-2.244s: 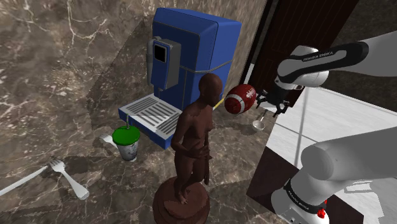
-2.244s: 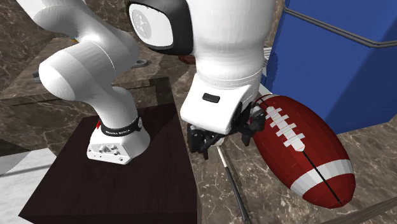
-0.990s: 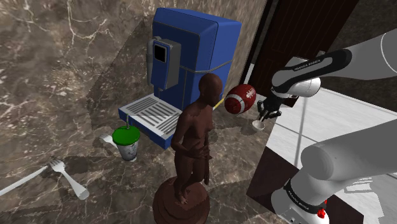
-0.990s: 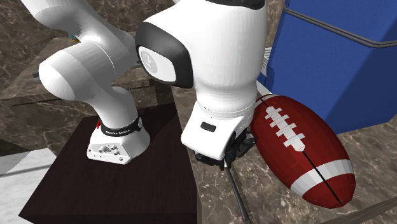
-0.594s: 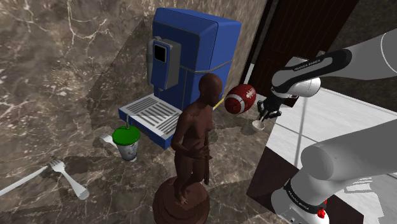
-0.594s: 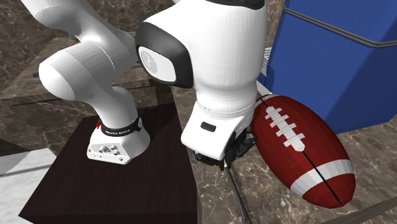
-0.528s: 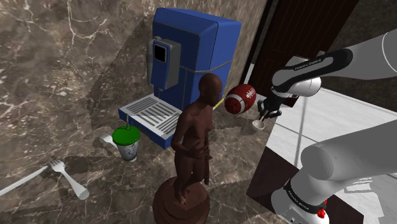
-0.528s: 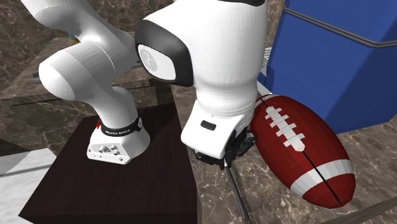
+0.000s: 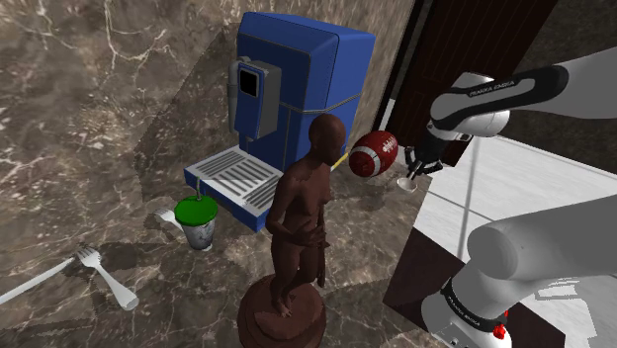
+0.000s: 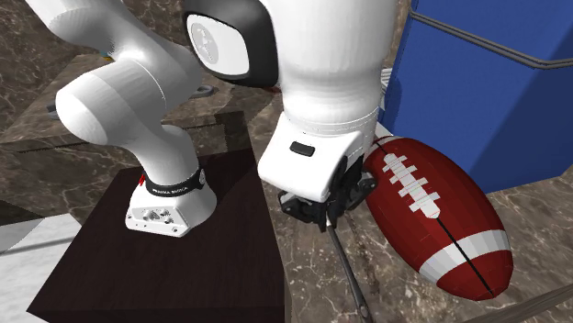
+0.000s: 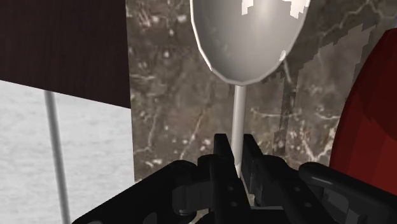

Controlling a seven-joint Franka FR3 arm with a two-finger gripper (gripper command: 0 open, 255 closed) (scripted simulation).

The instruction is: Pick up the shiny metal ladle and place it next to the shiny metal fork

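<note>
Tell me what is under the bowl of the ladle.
Under the ladle, clasped by the hand, lies the brown marble counter, with the red football close beside. The patch straight beneath the bowl cannot be seen, because the bowl itself covers it.

Ladle glossy metal; countertop veined stone, seemingly polished

Top of ladle bowl cropped beyond gripper; handle end buried in gripper. Alongside, football mostly cropped.
</note>
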